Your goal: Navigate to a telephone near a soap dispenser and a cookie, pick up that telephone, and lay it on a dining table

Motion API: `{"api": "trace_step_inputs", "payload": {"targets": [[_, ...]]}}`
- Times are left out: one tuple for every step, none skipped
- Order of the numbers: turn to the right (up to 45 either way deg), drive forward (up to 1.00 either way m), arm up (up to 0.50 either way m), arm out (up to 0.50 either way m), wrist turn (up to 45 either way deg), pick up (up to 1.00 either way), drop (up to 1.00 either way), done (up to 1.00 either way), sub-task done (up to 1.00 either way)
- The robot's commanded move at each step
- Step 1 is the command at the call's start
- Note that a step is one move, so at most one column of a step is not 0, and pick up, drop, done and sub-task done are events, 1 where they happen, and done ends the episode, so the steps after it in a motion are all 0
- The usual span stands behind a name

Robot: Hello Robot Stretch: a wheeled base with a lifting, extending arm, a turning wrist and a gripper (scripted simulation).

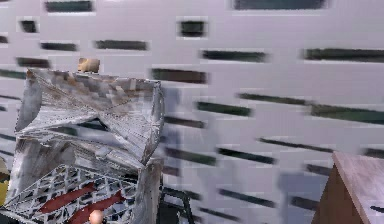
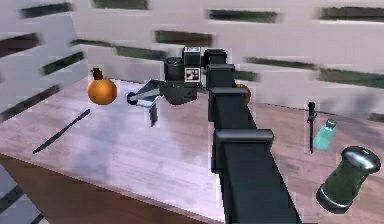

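In the arm side view my dark arm [image 2: 240, 150] reaches out over a reddish wooden table [image 2: 150, 160]. The gripper [image 2: 140, 98] sits left of the two white marker squares [image 2: 190, 70]. A small pale grey thing [image 2: 150, 97] with a dark flap under it is at the fingers, above the tabletop. I cannot tell whether the gripper holds it. A round orange bottle-like thing [image 2: 100, 89] stands just left of the gripper. Another small orange thing [image 2: 244, 92] peeks out behind the arm.
On the table lie a thin dark stick [image 2: 62, 131], a teal bottle [image 2: 325, 135], a dark upright rod [image 2: 311, 120] and a dark shaker [image 2: 347, 178]. Ahead stand a weathered open chest [image 1: 90, 120], a white brick wall [image 1: 250, 70] and a wooden table corner [image 1: 355, 190].
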Motion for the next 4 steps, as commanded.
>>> {"api": "trace_step_inputs", "payload": {"targets": [[0.0,0.00,0.00,0.00,-45.0,0.00,0.00,0.00,0.00],[0.0,0.00,0.00,0.00,-45.0,0.00,0.00,0.00,0.00],[0.0,0.00,0.00,0.00,-6.0,0.00,0.00,0.00,0.00],[0.0,0.00,0.00,-0.28,0.0,0.00,0.00,0.00,0.00]]}}
